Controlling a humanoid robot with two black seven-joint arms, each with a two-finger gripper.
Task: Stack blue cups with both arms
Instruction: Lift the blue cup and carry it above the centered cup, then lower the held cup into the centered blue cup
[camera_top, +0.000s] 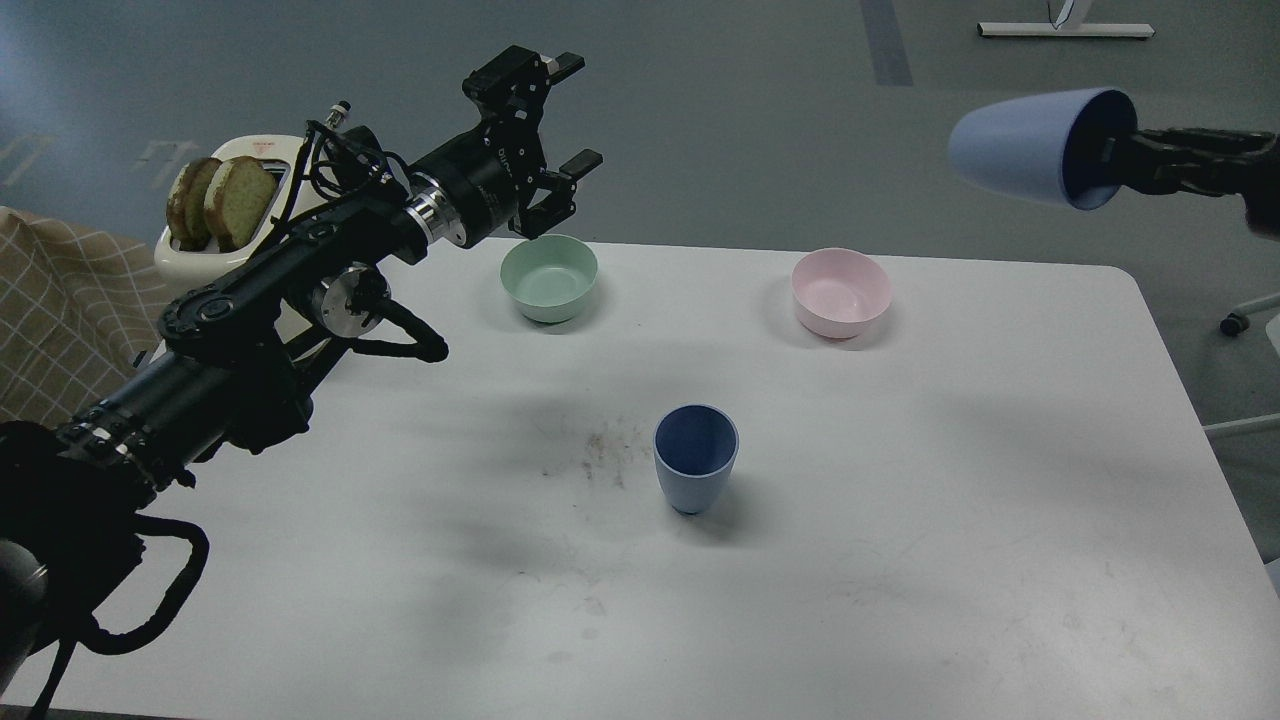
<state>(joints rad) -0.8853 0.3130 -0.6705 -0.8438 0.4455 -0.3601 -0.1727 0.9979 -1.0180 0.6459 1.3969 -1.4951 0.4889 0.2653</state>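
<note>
**Cups apart: one standing, one carried in the air**

Cups are the whole job, and they are well apart at this moment.

Largest first: the white tabletop (950, 560) carries everything that is set down. It is bare across its near half, which leaves open room around the stacking spot.

Next, the left arm (250, 330) reaches in from the left and slants up over the far left corner. Its left gripper (565, 135) hovers above the green bowl (549, 277) with jaws spread and holding nothing. Raised like that, it looks parked out of the way, or ready to steady the standing cup if needed.

The right arm (1215, 160) enters from the right edge, high above the tabletop's far right corner. Only its end shows.

A toaster (225, 255) with bread slices (222, 200) sits behind the left arm, off the work area.

The pink bowl (841, 291) and the green bowl sit along the far edge, both clear of the centre.

The carried cup (1030, 148) lies on its side in the air, mouth toward the right gripper (1115, 160), which reaches inside the mouth and grips the rim. Its jaws pinch the wall, though their tips are hidden in the dark interior. Tilted so, it must be turned base down before it can nest.

The standing cup (696, 460) is upright near the middle of the tabletop, mouth open upward, a ready receiver.
</note>
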